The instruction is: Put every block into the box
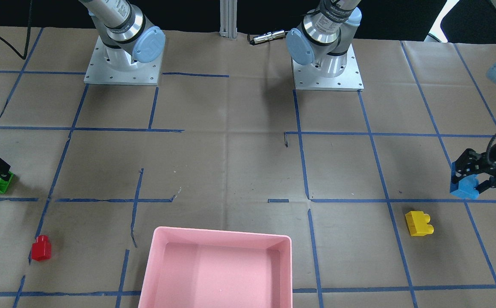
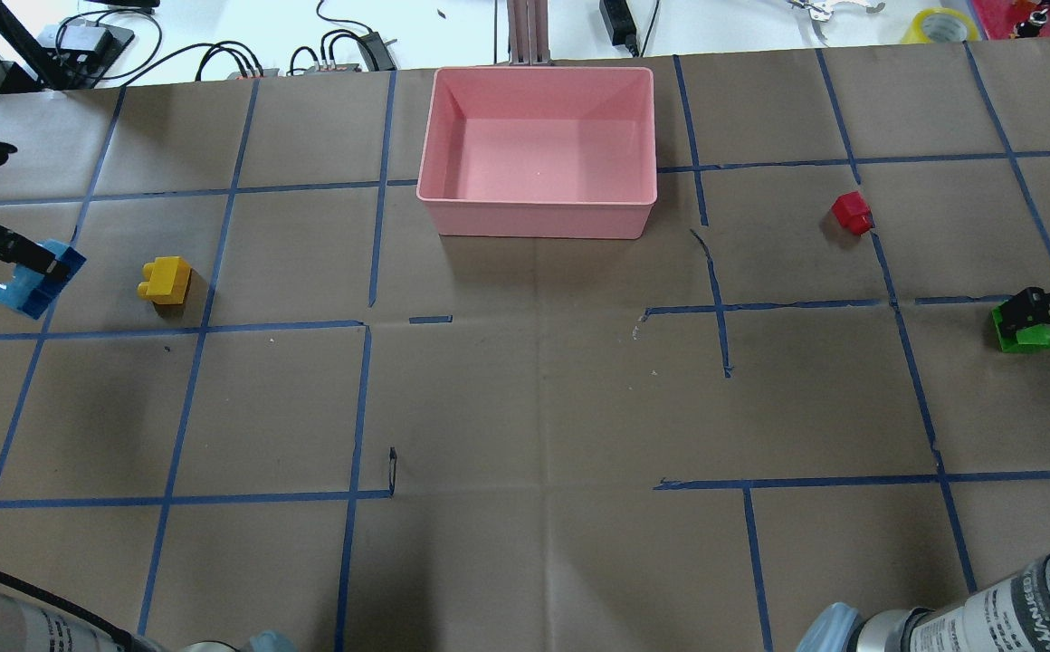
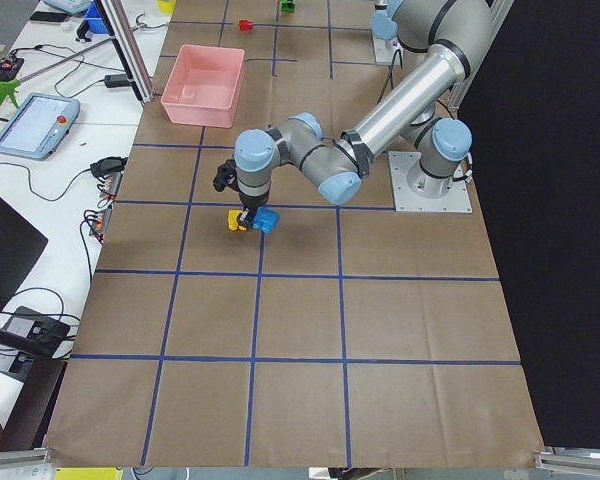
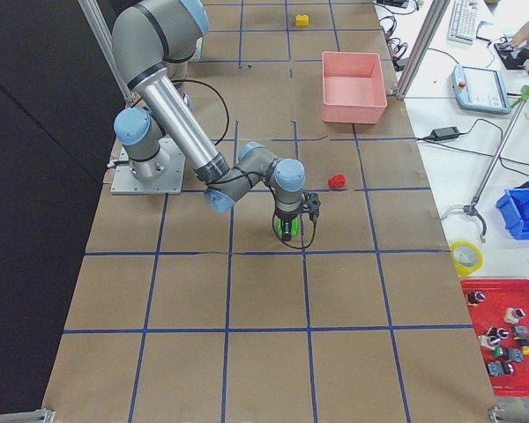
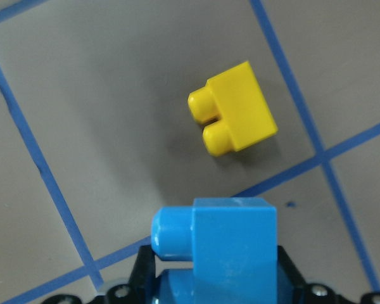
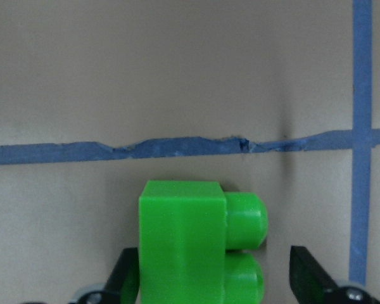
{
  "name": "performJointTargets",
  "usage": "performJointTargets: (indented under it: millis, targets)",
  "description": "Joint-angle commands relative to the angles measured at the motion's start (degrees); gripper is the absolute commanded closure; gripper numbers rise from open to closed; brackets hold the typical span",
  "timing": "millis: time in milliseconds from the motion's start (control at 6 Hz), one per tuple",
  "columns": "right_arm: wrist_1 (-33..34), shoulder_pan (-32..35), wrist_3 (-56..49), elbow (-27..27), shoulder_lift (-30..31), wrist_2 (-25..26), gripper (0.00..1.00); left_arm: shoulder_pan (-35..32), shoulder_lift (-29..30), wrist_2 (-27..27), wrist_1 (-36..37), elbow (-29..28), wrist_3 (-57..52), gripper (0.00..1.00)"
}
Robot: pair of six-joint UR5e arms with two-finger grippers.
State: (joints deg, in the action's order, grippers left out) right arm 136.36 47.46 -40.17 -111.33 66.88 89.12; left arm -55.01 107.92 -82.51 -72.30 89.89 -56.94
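Left gripper [image 5: 215,285] pinches the blue block [image 5: 234,234] by its stud ends and the flat face opposite; right gripper [image 6: 215,278] stands open astride the green block [image 6: 180,234]. Probably light, rigid, slick.

Box [image 2: 539,217] lies between two blocks [image 2: 164,279] (both outside).

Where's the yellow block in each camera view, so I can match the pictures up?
Front-facing: yellow block lower right.
Overhead: left side, mid-height.
Exterior left: centre, partly hidden.
Exterior right: top edge, just right of centre.
Left wrist: upper centre-right.
Right wrist: not in it.
Landmark: the blue block close beside it, visible in every view that shows it except exterior right.
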Motion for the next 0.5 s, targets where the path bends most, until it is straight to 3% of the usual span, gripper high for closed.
performJointTargets:
  millis: [0,167,333]
  targets:
    - [0.0,0.1,0.0,0.5,-0.8,-0.1,0.15,-9.3,0.4,0.2,-6.9,-8.3,19.7,0.78]
    - [0.0,0.1,0.0,0.3,-0.7,0.0,0.31,-14.7,0.9,0.9,-6.2,-9.0,32.3,0.78]
    - [-0.1,0.1,0.1,0.3,-0.4,0.3,0.57,-19.7,3.2,0.9,-4.5,-11.0,42.3,0.78]
